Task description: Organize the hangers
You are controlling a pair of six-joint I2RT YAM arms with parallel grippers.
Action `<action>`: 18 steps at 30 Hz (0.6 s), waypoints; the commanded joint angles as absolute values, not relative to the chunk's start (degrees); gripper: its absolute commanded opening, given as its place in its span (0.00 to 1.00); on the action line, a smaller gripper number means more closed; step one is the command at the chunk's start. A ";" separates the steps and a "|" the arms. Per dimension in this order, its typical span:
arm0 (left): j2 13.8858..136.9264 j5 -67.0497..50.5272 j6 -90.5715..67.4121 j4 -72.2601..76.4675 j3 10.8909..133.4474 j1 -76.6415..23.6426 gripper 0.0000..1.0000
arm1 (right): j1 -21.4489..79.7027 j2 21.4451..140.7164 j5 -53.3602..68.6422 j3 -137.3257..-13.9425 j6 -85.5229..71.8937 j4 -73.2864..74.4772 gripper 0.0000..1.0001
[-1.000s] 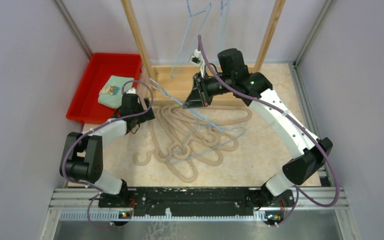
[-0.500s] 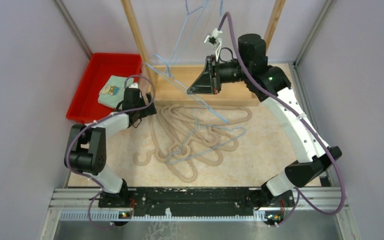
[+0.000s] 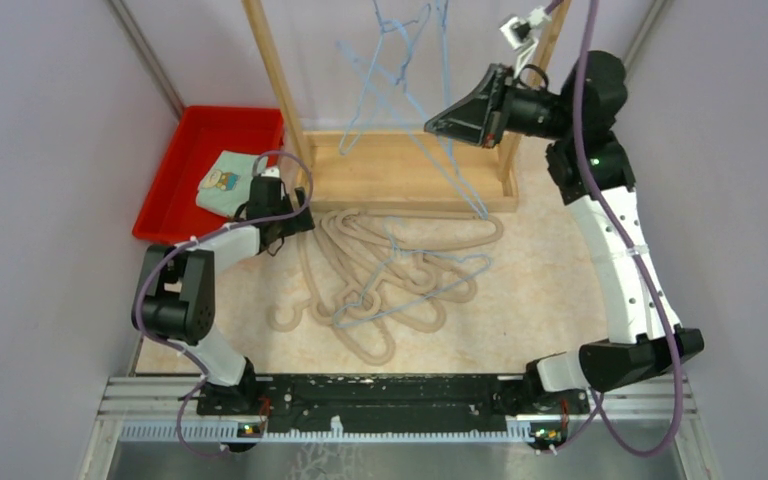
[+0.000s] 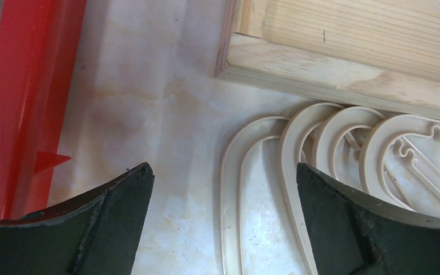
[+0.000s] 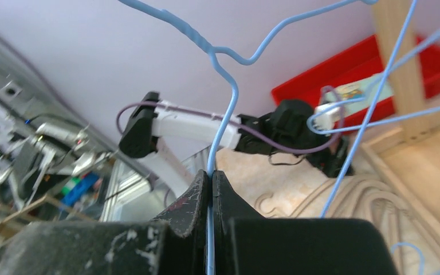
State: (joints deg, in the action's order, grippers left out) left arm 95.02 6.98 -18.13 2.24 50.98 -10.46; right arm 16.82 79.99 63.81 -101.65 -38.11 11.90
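Observation:
My right gripper is shut on a light-blue wire hanger and holds it high beside the rack, its lower end near the rack base. In the right wrist view the wire runs up from between the closed fingertips of my right gripper. Other blue wire hangers hang on the rack. A pile of beige hangers lies on the table with one blue wire hanger on top. My left gripper is open and empty, low over the ends of the beige hangers, its fingers straddling them.
A tall wooden rack has posts and a flat base at the back. A red tray holding a folded cloth sits at the back left, its wall close to my left gripper. Walls enclose the table.
My right gripper has risen and moved right and back with the blue wire hanger, lifting it off the pile toward the rack. The left arm has barely moved.

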 commanded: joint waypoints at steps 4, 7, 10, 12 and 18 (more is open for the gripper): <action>96.57 5.34 -17.88 4.17 53.01 -10.11 1.00 | 9.41 74.24 57.83 -100.42 -41.82 5.44 0.00; 96.82 5.27 -17.96 4.29 52.96 -10.11 1.00 | 7.90 74.61 57.99 -101.58 -42.49 4.99 0.00; 96.99 5.33 -18.01 4.33 53.04 -10.10 1.00 | 6.32 74.36 56.67 -101.56 -42.40 5.40 0.00; 97.11 5.29 -17.97 4.31 53.15 -10.11 1.00 | 5.69 74.61 56.59 -101.36 -42.45 5.78 0.00; 97.59 5.14 -18.10 4.22 53.13 -10.11 1.00 | 5.23 74.56 57.98 -101.36 -42.28 6.58 0.00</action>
State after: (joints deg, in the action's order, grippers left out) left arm 96.86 5.91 -18.15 2.74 51.64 -10.46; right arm 5.96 75.88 57.76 -100.16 -42.09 8.54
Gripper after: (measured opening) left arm 0.997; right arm 0.013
